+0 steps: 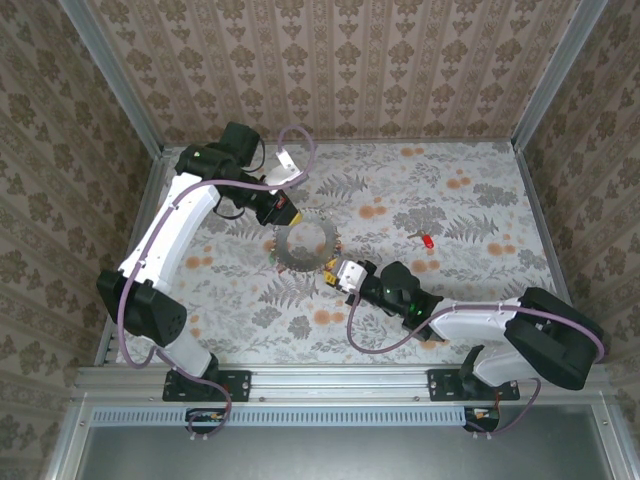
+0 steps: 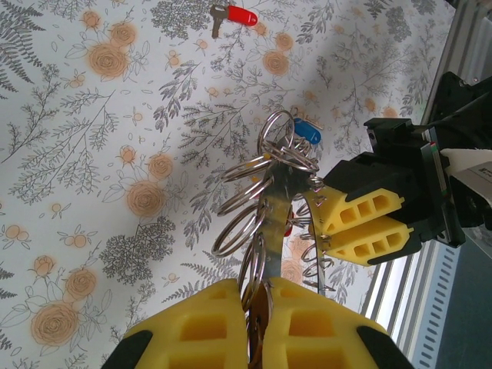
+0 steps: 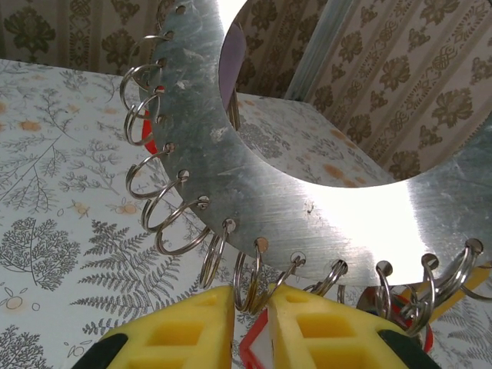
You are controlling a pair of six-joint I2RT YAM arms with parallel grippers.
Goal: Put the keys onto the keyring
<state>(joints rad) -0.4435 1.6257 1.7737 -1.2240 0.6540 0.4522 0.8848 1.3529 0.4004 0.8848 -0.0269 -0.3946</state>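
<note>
The keyring [image 3: 254,161] is held up off the desk [image 1: 480,290] between the two arms. It is a flat, brushed-metal disc with a wide round hole, its rim drilled with small holes, and a thin wire split ring hangs through each one. The left fingers [image 2: 200,330] are clamped flat on the disc's edge. The right fingers [image 3: 192,330] are part open near the opposite rim, with one split ring close to the narrow gap between the yellow pads.

A small key with a blue tag [image 2: 309,132] sits among the far rings. I cannot tell whether it is threaded on or only lying behind them. The red-tagged key [image 2: 234,14] lies well apart on the desk, not yet picked up.

The likely trouble is slip. The disc is smooth and thin, the rings are springy and swing freely, and the ribbed yellow pads on the right hold no wire yet. If either arm twists or pulls, the ring could swing away or the disc could pivot in the left grip. The crowded rings could also snag one another, or a fingertip, so that the wrong ring gets opened.
</note>
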